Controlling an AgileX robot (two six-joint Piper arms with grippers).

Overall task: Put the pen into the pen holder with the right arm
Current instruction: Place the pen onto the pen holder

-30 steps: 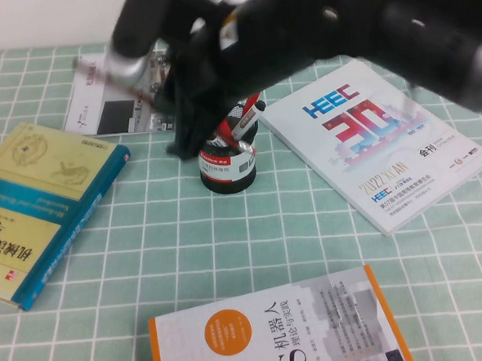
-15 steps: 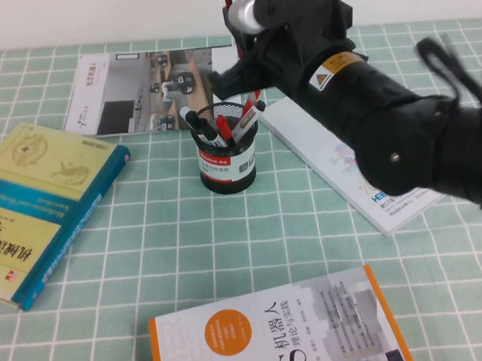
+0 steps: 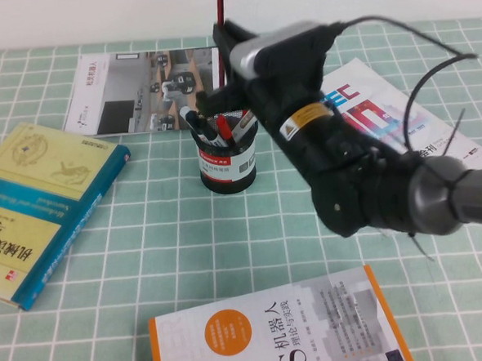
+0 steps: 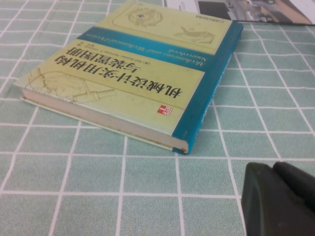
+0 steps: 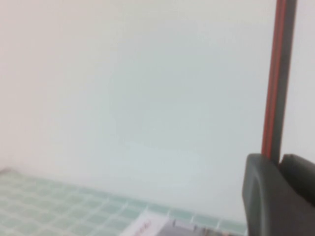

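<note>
My right gripper [image 3: 223, 33] sits just behind and above the black mesh pen holder [image 3: 227, 158] in the high view. It is shut on the thin dark red pen [image 3: 219, 2], which stands upright and runs off the top of that view. The pen's lower end is hidden behind the gripper. In the right wrist view the pen [image 5: 278, 73] rises from between the closed fingers of the right gripper [image 5: 279, 160] against a white wall. The holder has a red-and-white label and holds several red pens and capped markers. My left gripper [image 4: 274, 171] is shut and empty, low over the tablecloth near a yellow-teal book [image 4: 147, 73].
The yellow-teal book [image 3: 38, 201] lies at the left and a magazine [image 3: 129, 93] at the back. A white HEEC booklet [image 3: 384, 110] lies at the right, partly under my right arm. An orange-and-white book [image 3: 275, 334] lies at the front edge.
My right arm has swung from across the holder's left side to the right and behind it. The pen now stands upright over the holder's back rim.
</note>
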